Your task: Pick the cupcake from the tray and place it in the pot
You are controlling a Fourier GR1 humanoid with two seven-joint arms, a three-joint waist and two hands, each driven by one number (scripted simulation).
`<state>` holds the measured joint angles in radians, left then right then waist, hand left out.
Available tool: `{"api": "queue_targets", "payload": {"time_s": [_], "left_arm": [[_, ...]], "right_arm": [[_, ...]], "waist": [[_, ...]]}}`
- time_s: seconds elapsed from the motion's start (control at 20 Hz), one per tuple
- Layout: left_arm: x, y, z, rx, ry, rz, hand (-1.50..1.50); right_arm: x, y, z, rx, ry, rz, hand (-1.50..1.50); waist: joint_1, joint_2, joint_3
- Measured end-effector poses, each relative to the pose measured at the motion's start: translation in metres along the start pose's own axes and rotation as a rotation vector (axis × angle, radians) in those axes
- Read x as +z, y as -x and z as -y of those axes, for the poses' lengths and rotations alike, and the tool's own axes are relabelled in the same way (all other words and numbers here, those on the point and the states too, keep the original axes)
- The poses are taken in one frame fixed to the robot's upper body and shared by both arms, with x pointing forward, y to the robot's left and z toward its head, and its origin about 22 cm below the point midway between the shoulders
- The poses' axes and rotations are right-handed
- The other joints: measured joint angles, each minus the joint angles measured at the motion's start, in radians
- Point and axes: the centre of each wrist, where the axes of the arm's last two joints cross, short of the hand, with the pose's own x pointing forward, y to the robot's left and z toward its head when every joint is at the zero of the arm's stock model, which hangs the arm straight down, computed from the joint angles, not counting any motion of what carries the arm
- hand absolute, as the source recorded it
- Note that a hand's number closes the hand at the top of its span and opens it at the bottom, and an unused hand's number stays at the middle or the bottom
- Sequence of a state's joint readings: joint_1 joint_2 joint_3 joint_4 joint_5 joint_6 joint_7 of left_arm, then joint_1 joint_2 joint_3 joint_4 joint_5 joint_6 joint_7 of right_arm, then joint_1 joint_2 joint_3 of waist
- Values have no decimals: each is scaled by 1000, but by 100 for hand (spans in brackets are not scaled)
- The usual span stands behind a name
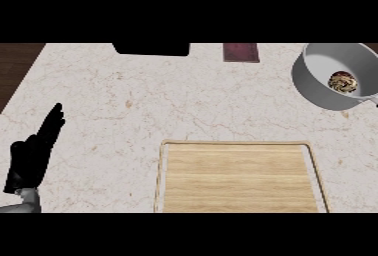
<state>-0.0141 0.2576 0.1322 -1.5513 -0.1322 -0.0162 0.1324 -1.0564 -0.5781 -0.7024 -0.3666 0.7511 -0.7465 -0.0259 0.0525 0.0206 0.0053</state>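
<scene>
Your left hand (33, 152) rests at eight o'clock, its black fingers straight and released, holding nothing. The flat, rectangular wooden tray (240, 177) lies at five o'clock on the veined marble counter (111, 100). At two o'clock, the round grey pot (316, 62) holds the speckled cupcake (342, 82).

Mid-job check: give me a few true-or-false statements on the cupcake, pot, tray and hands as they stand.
1. The cupcake lies inside the pot. True.
2. The pot stands on the tray. False: it stands on the counter, beyond the tray's far right corner, apart from it.
3. The left hand is open and holds nothing. True.
4. The right hand hovers over the tray. False: it is not in view.
</scene>
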Motion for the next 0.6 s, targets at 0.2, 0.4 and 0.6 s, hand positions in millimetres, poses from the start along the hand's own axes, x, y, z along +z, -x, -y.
{"api": "queue_targets", "payload": {"time_s": [0.2,0.4,0.6], "left_arm": [[1,4,-4,6,-10,-13,0],[6,10,-7,-1,-24,-29,0],[8,13,-11,3,-43,-41,0]], "right_arm": [[0,4,1,-100,-28,-16,-150],[6,20,1,-179,-65,-25,-150],[16,36,5,-229,-77,-25,-150]], "waist": [[-14,-7,-2],[-34,-15,-4],[-53,-23,-5]]}}
